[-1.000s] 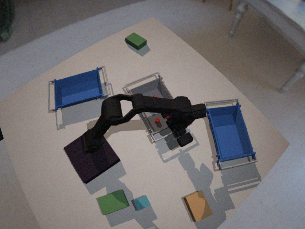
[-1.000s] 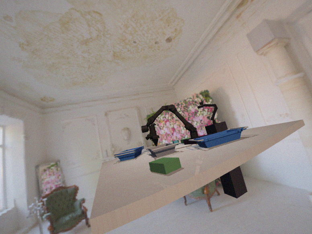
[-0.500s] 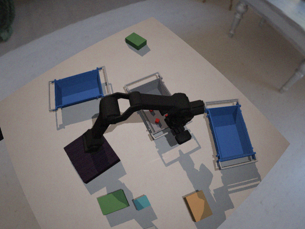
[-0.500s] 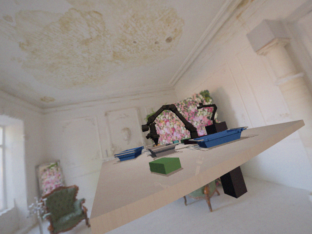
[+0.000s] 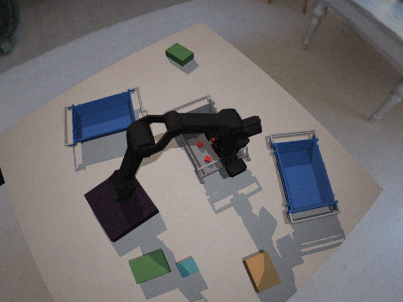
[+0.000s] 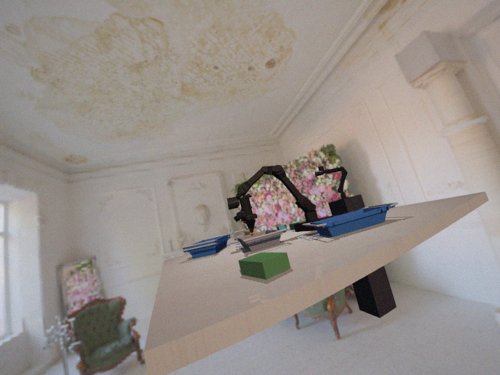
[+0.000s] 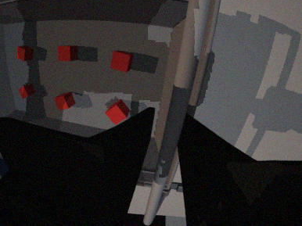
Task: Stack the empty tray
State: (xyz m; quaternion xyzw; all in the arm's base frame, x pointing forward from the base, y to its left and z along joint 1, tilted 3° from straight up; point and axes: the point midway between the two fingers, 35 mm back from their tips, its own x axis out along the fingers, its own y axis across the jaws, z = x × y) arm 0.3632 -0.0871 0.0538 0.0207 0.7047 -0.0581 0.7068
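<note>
Claw (image 5: 220,149) (image 6: 250,231) (image 7: 166,116) narrowly open, seemingly ungripped, astride near bar (image 5: 209,165) (image 7: 184,73) of loaded grey tray (image 5: 190,151) (image 6: 263,241) (image 7: 98,8); sweep bar inward smoothly, fingertips above red blocks (image 5: 207,159) (image 7: 121,61)
</note>
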